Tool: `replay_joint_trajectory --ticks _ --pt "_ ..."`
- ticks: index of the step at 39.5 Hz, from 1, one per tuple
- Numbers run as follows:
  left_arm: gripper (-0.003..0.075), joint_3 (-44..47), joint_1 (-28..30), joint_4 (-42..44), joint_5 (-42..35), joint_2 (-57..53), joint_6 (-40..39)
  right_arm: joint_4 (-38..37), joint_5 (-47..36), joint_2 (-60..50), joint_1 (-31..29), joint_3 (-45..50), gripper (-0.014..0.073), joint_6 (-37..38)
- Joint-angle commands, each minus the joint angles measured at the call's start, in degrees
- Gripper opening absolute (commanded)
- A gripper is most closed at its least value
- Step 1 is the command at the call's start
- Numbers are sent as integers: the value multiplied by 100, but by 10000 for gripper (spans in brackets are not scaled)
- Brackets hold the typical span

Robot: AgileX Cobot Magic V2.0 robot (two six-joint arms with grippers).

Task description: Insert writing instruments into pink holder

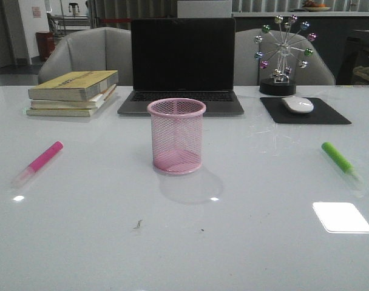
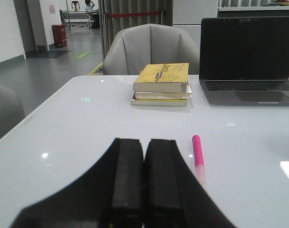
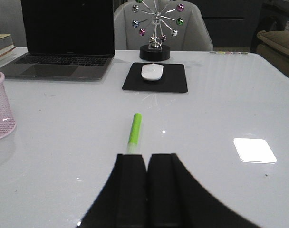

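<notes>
Two markers, pink marker (image 1: 37, 162) and green marker (image 1: 342, 161), flank the empty pink holder (image 1: 176, 136)

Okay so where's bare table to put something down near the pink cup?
Free: the table in front of the pink cup, and between it and the pink marker or green marker. Crowded behind: books, laptop, mouse pad.

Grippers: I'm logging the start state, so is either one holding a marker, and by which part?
Nothing is held. The left gripper and right gripper are shut and empty; the pink marker and green marker lie on the table.
</notes>
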Motion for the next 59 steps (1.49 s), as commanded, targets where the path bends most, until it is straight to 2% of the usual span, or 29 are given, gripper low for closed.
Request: replay_joint_trajectory --ticks 1,8,14,19,26,31,42,59 --pt "92 23 -29 -47 -514 -118 -73 -17 -551 72 -1 3 20 -8" --pt "92 -1 -29 -94 -979 -118 -73 313 -1127 72 5 -40 20 -8" --pt "92 -229 -29 -94 -1002 -118 -73 303 -1386 72 5 -450 20 -8" --pt "92 -677 -29 -94 -924 -99 -73 295 -1053 78 5 -985 20 -8" --pt "92 -1534 -29 -94 -514 33 -73 295 -2 254 5 -1929 20 -8" --pt "92 -2102 -29 -94 -119 454 -73 295 62 561 5 -2403 20 -8" --pt "92 -2889 -29 -94 -93 1753 -73 289 257 1623 5 -2970 20 -8" --pt "92 -3052 -29 -94 483 3523 -73 289 244 3092 5 -2970 20 -8"
